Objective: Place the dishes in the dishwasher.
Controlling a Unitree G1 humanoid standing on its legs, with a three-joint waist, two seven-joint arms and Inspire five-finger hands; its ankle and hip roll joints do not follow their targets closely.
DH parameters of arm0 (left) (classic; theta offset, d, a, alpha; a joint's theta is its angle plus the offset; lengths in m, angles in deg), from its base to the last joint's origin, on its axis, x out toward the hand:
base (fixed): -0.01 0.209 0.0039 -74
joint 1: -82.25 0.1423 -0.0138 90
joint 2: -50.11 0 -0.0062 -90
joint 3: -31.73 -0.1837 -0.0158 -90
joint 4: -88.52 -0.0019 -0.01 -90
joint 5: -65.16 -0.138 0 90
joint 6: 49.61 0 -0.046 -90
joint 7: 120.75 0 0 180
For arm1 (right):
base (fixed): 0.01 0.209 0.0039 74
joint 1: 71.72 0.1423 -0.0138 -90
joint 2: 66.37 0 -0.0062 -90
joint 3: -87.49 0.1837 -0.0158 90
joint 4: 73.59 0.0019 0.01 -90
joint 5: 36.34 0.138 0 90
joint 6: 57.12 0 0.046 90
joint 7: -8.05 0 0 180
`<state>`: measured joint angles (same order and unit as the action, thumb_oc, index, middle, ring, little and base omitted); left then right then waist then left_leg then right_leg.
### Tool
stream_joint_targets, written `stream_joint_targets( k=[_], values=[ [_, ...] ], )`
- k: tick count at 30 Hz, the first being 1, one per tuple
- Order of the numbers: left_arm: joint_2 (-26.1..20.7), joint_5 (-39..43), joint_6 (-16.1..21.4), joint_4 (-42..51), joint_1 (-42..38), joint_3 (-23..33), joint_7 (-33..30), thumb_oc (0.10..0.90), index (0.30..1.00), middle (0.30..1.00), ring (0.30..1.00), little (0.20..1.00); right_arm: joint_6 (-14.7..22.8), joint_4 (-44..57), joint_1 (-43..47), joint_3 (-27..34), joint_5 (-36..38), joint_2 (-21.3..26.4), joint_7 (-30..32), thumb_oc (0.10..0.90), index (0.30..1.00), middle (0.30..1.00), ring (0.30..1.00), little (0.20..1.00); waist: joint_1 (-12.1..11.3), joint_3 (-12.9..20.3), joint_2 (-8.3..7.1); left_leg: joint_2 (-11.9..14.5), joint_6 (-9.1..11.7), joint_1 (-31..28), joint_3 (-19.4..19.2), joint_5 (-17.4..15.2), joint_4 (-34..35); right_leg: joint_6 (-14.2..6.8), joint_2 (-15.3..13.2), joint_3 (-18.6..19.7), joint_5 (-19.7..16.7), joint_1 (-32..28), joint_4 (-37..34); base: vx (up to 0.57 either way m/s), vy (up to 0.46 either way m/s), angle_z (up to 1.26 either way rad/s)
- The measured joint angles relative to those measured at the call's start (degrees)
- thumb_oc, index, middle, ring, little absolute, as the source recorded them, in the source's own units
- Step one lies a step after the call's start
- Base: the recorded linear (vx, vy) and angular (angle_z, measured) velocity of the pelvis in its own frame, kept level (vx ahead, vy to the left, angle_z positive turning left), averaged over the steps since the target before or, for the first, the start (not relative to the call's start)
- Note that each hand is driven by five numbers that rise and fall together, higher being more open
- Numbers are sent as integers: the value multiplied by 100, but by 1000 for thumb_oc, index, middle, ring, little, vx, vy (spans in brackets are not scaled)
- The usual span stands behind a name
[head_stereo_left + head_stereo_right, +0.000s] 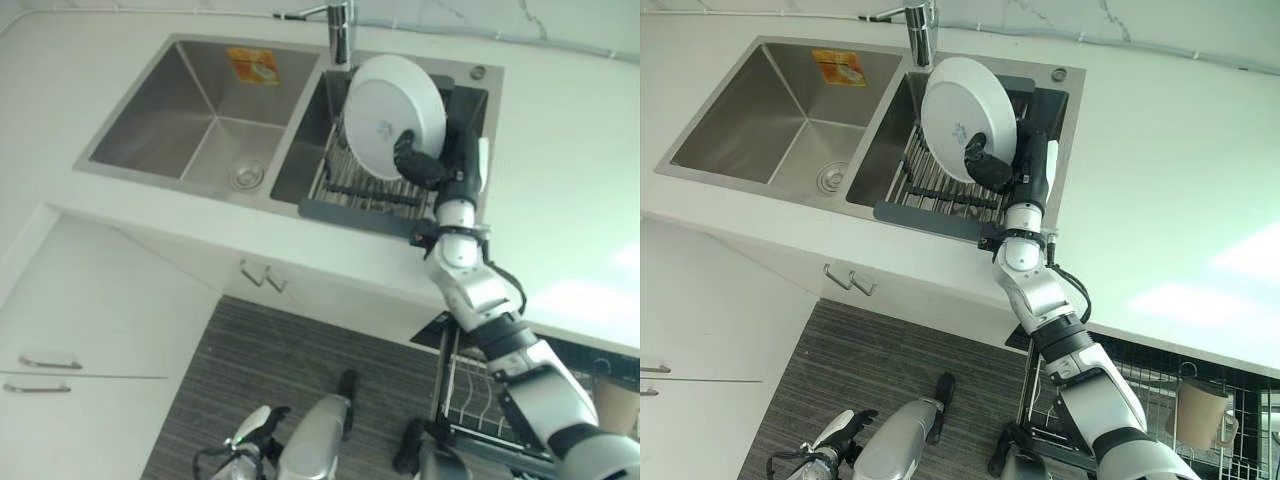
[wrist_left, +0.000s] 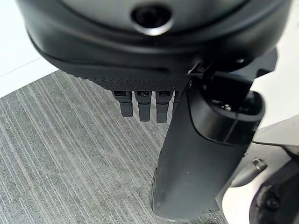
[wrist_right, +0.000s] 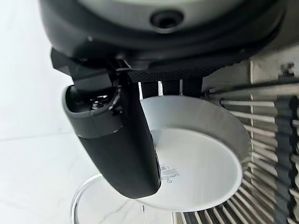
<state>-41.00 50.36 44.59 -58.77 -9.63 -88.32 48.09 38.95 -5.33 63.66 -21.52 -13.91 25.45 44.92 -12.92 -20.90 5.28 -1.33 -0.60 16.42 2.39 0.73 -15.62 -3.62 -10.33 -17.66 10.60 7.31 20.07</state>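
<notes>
Left eye view takes in the white tabletop [image 1: 560, 180] with its steel double sink [image 1: 200, 110], the tap [image 1: 340, 30] behind the divider, and white cabinets [image 1: 90, 330] beside a grey striped floor [image 1: 300, 370]. The dark-framed draining rack [image 1: 370, 190] sits in the sink's right basin. The right eye view adds the pulled-out dishwasher rack [image 1: 1200, 400] under the tabletop's edge at lower right, with a beige mug [image 1: 1202, 410] standing in its wire basket; the left eye view catches just a corner of that rack.

The right hand [image 1: 430, 165] reaches over the draining rack and grips a white plate [image 1: 392, 115], held above the rack's bars. In the right wrist view the thumb lies across the plate's [image 3: 201, 163] underside while the fingers [image 3: 149, 88] pass behind its rim, so the hand pinches the plate between them. That view also shows a small printed mark on the plate's base and the tap's curved spout [image 3: 86, 196] below it, the mark too small to read from the head camera.

The plate is round, plain and glossy, with a shallow raised rim. It stands tilted on edge, its underside turned toward the robot and its upper rim close to the tap.

The left hand [image 2: 142, 105] hangs low over the striped floor, its fingers straight and relaxed, holding nothing.
</notes>
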Motion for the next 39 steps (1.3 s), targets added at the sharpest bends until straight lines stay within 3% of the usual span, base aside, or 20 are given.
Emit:
stream_joint_targets(
  k=[4,9,13,16,18,19,20,21,22,23,25,27,28,29,31,33,35,39],
  values=[
    [2,-11,1,-3,17,0,-106,800,900,900,900,900,137,-2,-11,0,-222,-117,233,400,300,300,300,300,21,0,-1,14,-3,-170,-79,0,59,0,-2,77,1,-94,-18,13,-24,-11],
    [37,-7,1,-97,28,6,-113,800,900,900,900,900,1014,43,-122,-84,33,-324,21,400,300,300,300,300,81,6,-10,69,-25,-344,-263,-71,47,3,11,214,3,-147,-48,48,5,-20],
    [48,-14,-4,-188,26,111,-90,800,900,900,900,900,1492,817,-496,-111,20,-518,-193,400,300,300,300,300,193,26,-40,121,-59,-398,-427,-215,-63,-9,41,346,-13,-192,-121,91,64,-23],
    [51,-186,-14,-325,59,220,-62,800,900,900,900,900,1636,1763,-1119,-258,-9,-597,-292,400,300,300,300,300,384,172,-189,148,-124,-479,-667,-350,-139,-110,36,569,-73,-196,-165,105,88,-45],
    [43,-243,-62,-427,40,221,-17,800,900,900,900,900,1756,2417,-1707,-344,1,-536,-502,400,300,300,300,300,625,258,-347,248,-182,-715,-1137,-412,-117,-105,18,614,-322,-162,-303,-28,66,-122],
    [43,-223,-130,-419,78,202,2,800,900,900,900,900,1836,2424,-1803,-335,146,-623,-675,400,300,300,300,300,735,283,-338,397,-195,-807,-1465,-441,-84,-144,122,580,-620,-172,-506,-112,22,-120],
    [42,-223,-133,-417,82,203,4,800,900,900,900,900,1838,2423,-1807,-336,156,-625,-689,400,300,300,300,300,738,282,-338,410,-196,-818,-1490,-441,-80,-147,139,570,-651,-166,-527,-166,-49,-208],
    [31,-98,-195,-420,202,331,36,800,900,900,900,900,1866,2407,-1833,-455,435,-680,-871,400,300,300,300,300,624,304,-350,811,-247,-911,-2017,-427,13,-142,363,274,-1301,-99,-1108,-158,-89,-251],
    [107,-16,-248,-545,159,582,50,800,900,900,900,900,1948,2419,-1852,-419,466,-557,-901,400,300,300,300,300,668,313,-339,885,-276,-874,-1985,-479,52,-121,165,-264,-1123,0,-757,-141,-116,-254],
    [191,92,-347,-741,20,772,39,800,900,900,900,900,2130,2422,-1972,-216,444,-415,-845,400,300,300,300,300,853,325,-318,885,-252,-788,-1969,-462,20,-233,-190,-486,-946,-126,-350,-90,-145,-108],
    [150,432,-352,-797,-23,1055,22,800,900,900,900,900,2291,2428,-2022,206,172,-232,-528,400,300,300,300,300,901,333,-303,976,-234,-570,-1963,-464,-83,-455,-561,-516,-785,-512,-170,-4,-194,-30],
    [125,563,-374,-938,-53,1168,13,800,900,900,900,900,2388,2536,-2015,353,-202,-206,-316,400,300,300,300,300,679,364,-266,1206,-53,-412,-2086,-427,-218,-424,-679,-659,-658,-845,-339,-58,-293,-81],
    [102,564,-420,-1052,51,1197,23,800,900,900,900,900,2482,2635,-1958,72,-361,-187,-363,400,300,300,300,300,572,378,-285,1321,168,-318,-2098,-329,-364,-608,-553,-679,-441,-988,-766,-109,-337,-95],
    [249,581,-431,-1073,127,1250,12,800,900,900,900,900,2493,2659,-1981,-58,-429,-88,-411,400,300,300,300,300,630,400,-143,1420,270,-263,-2024,-175,-372,-623,-405,-702,-392,-986,-744,-112,-291,-55],
    [553,787,-411,-977,408,1252,21,800,900,900,900,900,2484,2665,-2098,-241,-423,157,-452,400,300,300,300,300,738,542,-12,1536,438,-282,-1839,159,-17,-431,-288,-625,-160,-620,-359,-8,-198,-15],
    [654,781,-411,-1019,534,1300,52,800,900,900,900,900,2479,2666,-2149,-180,-426,292,-441,400,300,300,300,300,842,596,-3,1615,594,-320,-1774,362,272,-295,-223,-579,86,-355,53,18,-195,-13],
    [705,775,-429,-1119,676,1380,19,800,900,900,900,900,2405,2797,-2457,-29,-432,334,-438,400,300,300,300,300,852,820,-36,1633,681,-382,-1762,457,510,-172,-229,-467,344,-44,514,2,-149,-21],
    [773,774,-423,-1111,907,1221,12,800,900,900,900,900,2353,3103,-3003,-20,-423,548,-567,400,300,300,300,300,993,979,39,1620,734,-560,-1743,591,610,-112,-210,-264,427,54,708,-1,-54,-25]
  ],
)
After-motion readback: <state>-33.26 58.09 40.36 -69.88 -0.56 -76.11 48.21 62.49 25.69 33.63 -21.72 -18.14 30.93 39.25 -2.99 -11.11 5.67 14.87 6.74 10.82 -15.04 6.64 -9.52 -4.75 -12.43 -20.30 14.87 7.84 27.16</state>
